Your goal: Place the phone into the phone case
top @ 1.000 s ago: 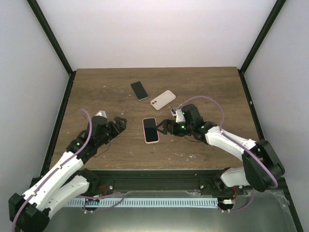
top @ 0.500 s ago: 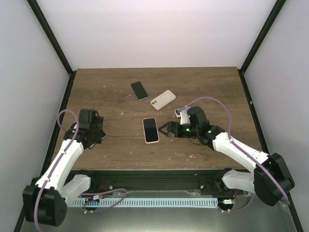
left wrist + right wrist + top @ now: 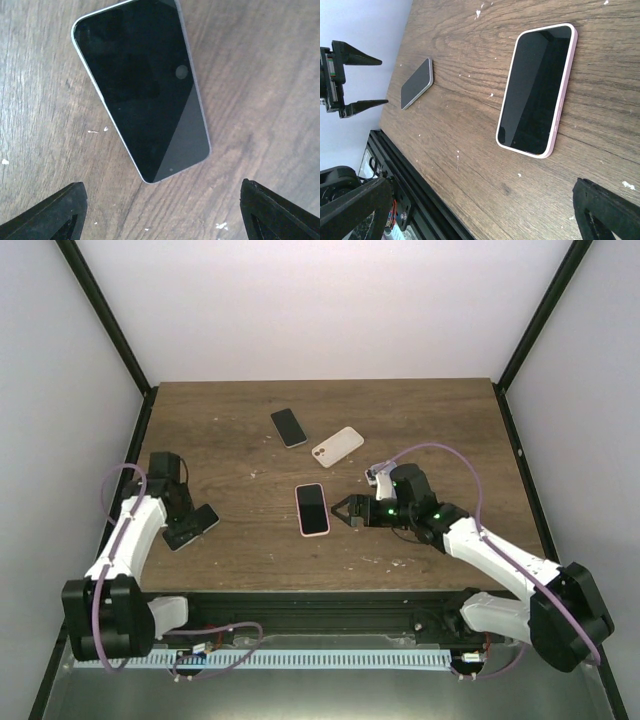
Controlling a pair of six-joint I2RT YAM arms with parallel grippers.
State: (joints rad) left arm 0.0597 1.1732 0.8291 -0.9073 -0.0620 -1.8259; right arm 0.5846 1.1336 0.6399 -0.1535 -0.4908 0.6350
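Top view: the left arm has swung away from just left of the pink-cased phone (image 3: 312, 509) to the far left edge of the table (image 3: 440, 410). The left gripper (image 3: 176, 518) now hangs over a bare phone (image 3: 203, 521) well left of the pink one, fingers apart, nothing held. The right gripper (image 3: 343, 511) has backed off slightly and sits just right of the pink one, fingers spread wide, empty. One phone looks cased already, and the left arm is probably lining up the next. An empty cream case (image 3: 337, 446) lies beyond the pink one to the right. A second bare phone (image 3: 289, 427) lies beyond it to the left.

Left wrist: the bare phone lies flat, screen up. The fingertips (image 3: 65, 207) are short of it, not touching.

Right wrist: the pink one is close, the left gripper far beyond it. Nothing blocks the way, but the cream case is well apart from that bare phone.
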